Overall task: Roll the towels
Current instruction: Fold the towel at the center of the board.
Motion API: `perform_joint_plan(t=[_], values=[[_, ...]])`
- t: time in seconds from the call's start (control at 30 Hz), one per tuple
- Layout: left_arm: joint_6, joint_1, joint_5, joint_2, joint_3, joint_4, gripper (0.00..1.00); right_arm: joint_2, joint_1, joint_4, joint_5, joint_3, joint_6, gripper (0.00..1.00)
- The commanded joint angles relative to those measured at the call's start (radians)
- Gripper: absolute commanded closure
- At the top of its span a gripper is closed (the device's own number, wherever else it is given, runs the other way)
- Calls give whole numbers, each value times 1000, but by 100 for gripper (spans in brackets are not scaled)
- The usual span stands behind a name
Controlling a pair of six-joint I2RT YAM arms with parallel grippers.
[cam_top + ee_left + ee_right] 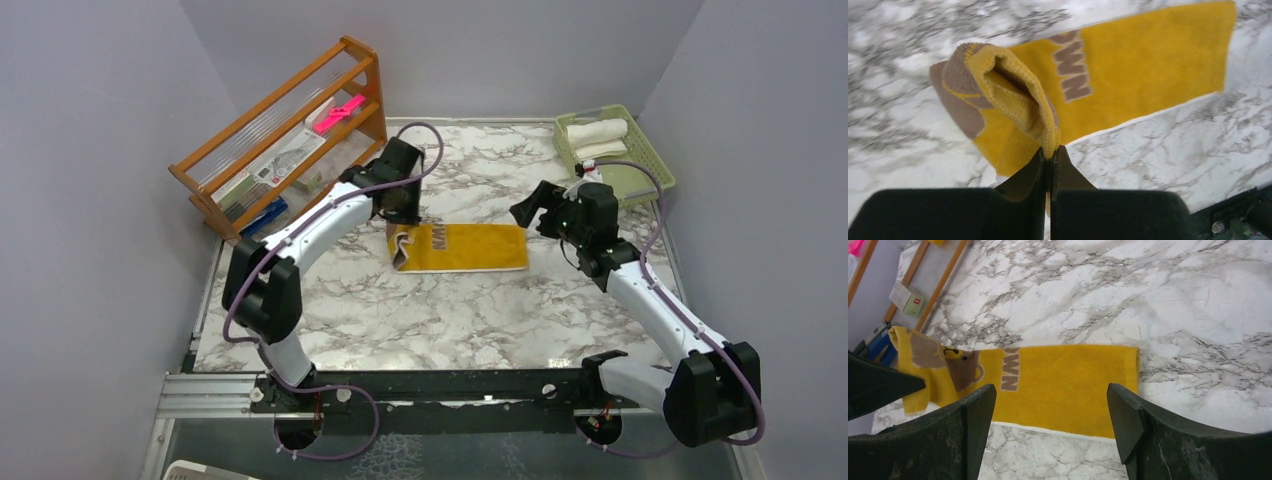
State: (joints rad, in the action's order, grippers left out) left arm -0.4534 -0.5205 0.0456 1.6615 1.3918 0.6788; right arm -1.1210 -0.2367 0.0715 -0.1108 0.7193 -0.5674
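The mustard-yellow towel (470,247) lies flat in the middle of the marble table, its left end lifted and curled over. My left gripper (400,212) is shut on that curled end (1013,95), showing brown patches and brown letters (1072,65). My right gripper (530,210) is open and empty, hovering just right of the towel's right end (1073,385); its fingers (975,415) frame the towel. A cream-white towel (597,133) lies rolled in the green basket.
A green basket (640,180) stands at the back right. A wooden rack (285,130) with a pink item and papers stands at the back left. Grey walls close in on both sides.
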Motion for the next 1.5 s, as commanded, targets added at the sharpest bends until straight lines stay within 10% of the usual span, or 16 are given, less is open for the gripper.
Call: perform_joint_plan(t=[0.0,0.5,0.93,1.23,1.47], values=[[10,-99,87,135,141,57,100,34,0,77,99,50,38,17],[-40,-249,169,394,506,84,100,157,2,122,212,69,23,15],[-72,-282,236,540,511,37,100,164,2,115,217,51,31,13],[-117,-278,317,449,452,-124,79,159,2,96,227,29,36,11],[-136,-186,428,234,323,-329,39,91,3,52,204,-20,29,9]])
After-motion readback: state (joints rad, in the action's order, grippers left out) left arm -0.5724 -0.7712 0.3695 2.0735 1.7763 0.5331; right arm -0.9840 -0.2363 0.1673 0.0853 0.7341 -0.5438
